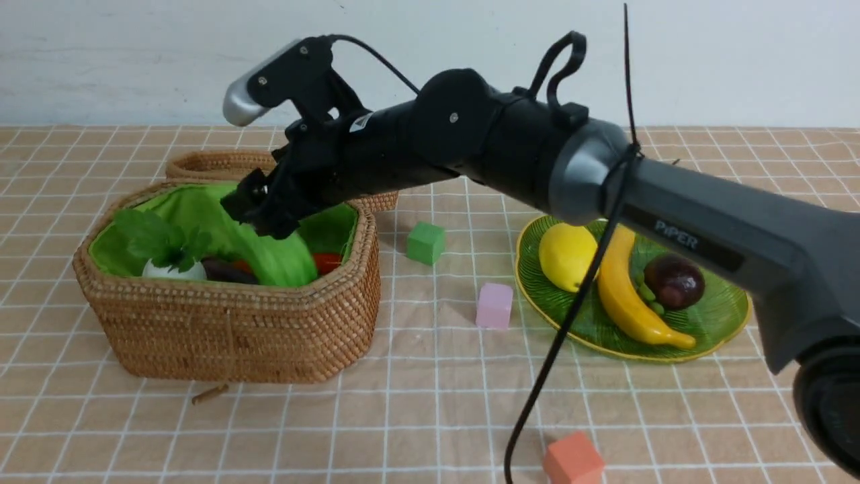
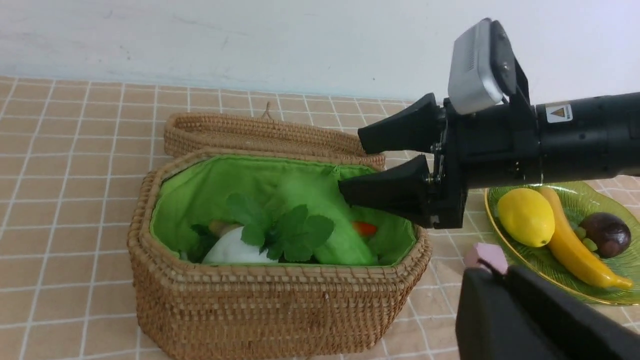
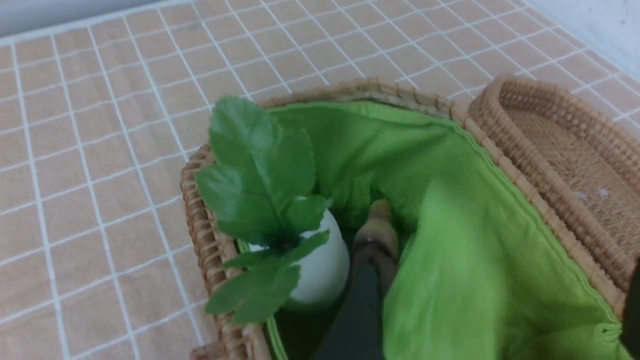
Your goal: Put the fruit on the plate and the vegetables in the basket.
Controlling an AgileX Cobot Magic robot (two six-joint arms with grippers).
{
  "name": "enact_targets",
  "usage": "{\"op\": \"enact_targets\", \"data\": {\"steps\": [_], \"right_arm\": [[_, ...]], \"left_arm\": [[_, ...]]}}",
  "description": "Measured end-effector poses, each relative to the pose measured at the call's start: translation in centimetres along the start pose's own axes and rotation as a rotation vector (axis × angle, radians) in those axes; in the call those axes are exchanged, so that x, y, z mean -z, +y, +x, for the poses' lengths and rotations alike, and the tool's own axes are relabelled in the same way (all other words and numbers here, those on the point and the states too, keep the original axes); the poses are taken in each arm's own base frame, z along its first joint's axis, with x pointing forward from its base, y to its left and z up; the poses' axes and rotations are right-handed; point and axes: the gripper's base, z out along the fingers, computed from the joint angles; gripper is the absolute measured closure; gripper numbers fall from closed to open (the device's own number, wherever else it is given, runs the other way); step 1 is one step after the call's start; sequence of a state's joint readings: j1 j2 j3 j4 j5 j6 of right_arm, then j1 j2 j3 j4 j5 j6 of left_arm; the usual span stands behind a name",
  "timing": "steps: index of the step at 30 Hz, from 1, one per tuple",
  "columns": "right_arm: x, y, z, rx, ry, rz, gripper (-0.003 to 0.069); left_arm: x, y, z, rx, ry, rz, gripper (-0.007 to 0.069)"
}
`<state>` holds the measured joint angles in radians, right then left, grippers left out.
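Nearest the camera an orange cube (image 1: 572,461) sits at 6 o'clock on the worktop (image 1: 416,417). Further in, the basket (image 1: 228,329) at 9 o'clock holds the white radish (image 1: 173,270), eggplant (image 1: 225,271), light-green gourd (image 1: 272,259) and a glimpse of orange carrot (image 1: 327,262). The plate (image 1: 729,323) at 3 o'clock carries the lemon (image 1: 568,257), banana (image 1: 628,292) and purple fruit (image 1: 674,281). A pink cube (image 1: 494,305) and green cube (image 1: 425,243) lie between. The right gripper (image 2: 385,160) hangs over the basket, jaws wide and empty. The left gripper (image 2: 520,320) is narrowed to closed. The lid (image 1: 222,163) rests behind

Green-lined brown basket (image 1: 228,329), yellow-rimmed green plate (image 1: 729,316), perhaps dark-purple eggplant (image 3: 360,310).
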<state>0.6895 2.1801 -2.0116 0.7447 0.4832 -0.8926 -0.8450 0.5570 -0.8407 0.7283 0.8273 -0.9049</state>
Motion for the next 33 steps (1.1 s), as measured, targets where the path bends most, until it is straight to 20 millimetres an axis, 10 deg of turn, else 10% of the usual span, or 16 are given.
{"op": "enact_targets", "data": {"steps": [4,10,12,16,26,33], "right_arm": [[4.5,0.0,-2.4,-0.065,0.054,-0.080,0.0020],[15.4,0.3,-6.1,-0.191,0.235,-0.100,0.0272],[20.1,0.6,-6.3,-0.218,0.343,-0.018,0.0474],[23.9,1.7,-5.0,-0.285,0.425,0.089,0.0657],[32.7,7.7,2.8,-0.549,0.528,0.174,0.0648],[35.1,10.5,8.5,-0.648,0.572,0.200,0.0644]], "left_arm": [[0.2,-0.2,-0.3,-0.011,-0.031,0.035,0.0589],[1.8,-0.1,0.3,0.001,-0.181,0.196,0.0588],[2.8,0.5,2.4,0.015,-0.255,0.296,0.0588],[3.1,1.5,7.1,0.050,-0.296,0.396,0.0588],[1.7,2.2,12.2,0.023,-0.269,0.428,0.0585],[0.9,2.6,13.6,0.008,-0.202,0.372,0.0582]]}}
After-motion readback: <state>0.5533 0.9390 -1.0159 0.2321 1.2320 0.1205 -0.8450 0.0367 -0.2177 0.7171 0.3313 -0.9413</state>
